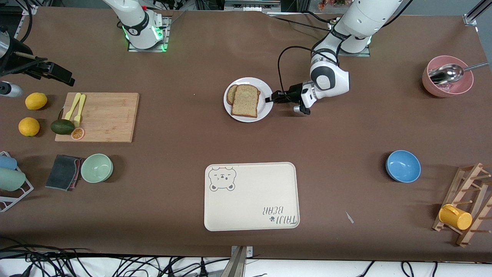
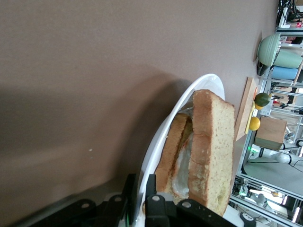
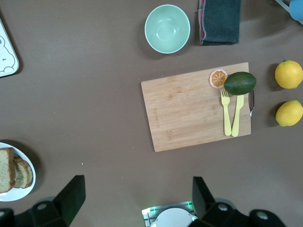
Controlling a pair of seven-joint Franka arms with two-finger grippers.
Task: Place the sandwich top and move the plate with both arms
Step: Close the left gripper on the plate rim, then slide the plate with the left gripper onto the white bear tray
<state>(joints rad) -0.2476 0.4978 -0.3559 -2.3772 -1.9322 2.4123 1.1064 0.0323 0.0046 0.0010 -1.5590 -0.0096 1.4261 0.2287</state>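
The white plate (image 1: 266,109) sits mid-table toward the robots' bases. On it the sandwich top (image 1: 246,100), a tan speckled slice, lies over a darker slice (image 1: 231,93). My left gripper (image 1: 273,97) is low at the plate's rim on the left arm's side. In the left wrist view its fingers (image 2: 141,187) are shut on the plate's rim (image 2: 161,137), one above and one below, with the sandwich top (image 2: 213,146) just past them. My right gripper (image 3: 137,191) is open and empty, high over the table by its own base. The plate (image 3: 21,193) shows at the edge of its view.
The cream bear tray (image 1: 251,196) lies nearer the front camera than the plate. A wooden cutting board (image 1: 102,115) with a fork, a knife, an avocado, lemons and a green bowl (image 1: 97,167) are toward the right arm's end. A blue bowl (image 1: 403,165) and pink bowl (image 1: 447,77) are toward the left arm's end.
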